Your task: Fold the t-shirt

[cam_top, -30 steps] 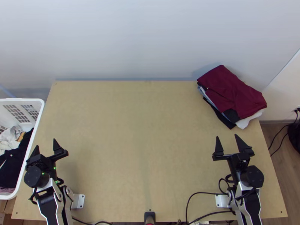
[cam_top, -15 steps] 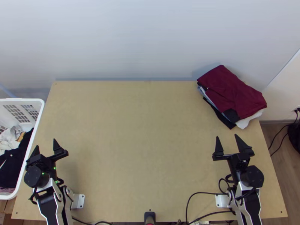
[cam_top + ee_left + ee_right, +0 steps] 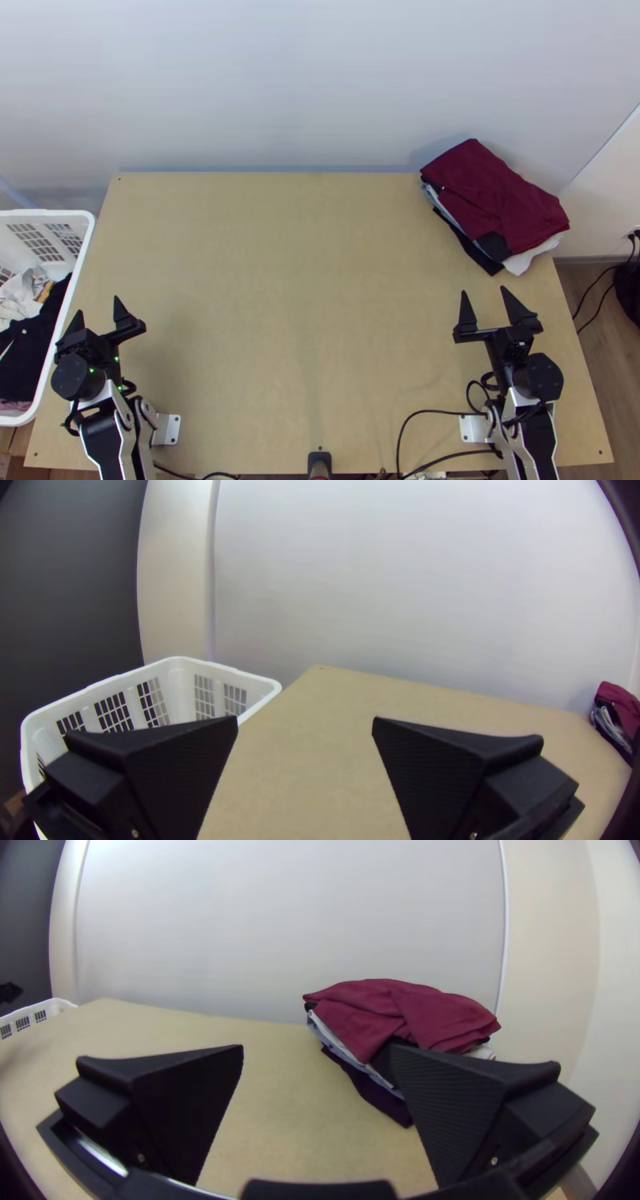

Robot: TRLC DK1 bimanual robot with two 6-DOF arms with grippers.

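Item, my black two-fingered left end effector (image 3: 97,305): I am holding it spread, unladen, near a white slatted plastic basket (image 3: 48,213) of bunched clothes (image 3: 32,344). Item, black right end effector (image 3: 484,290): spread, unladen, near a maroon-topped folded stack (image 3: 496,196) on the light wooden table (image 3: 280,320). Item, t-shirt: basket or stack, I cannot tell. Step: probably I am preparing; next is calling for a basket pick, then spreading.

The top view's sides cut off the white basket (image 3: 86,234) and a black thing (image 3: 630,290), maybe a bag.
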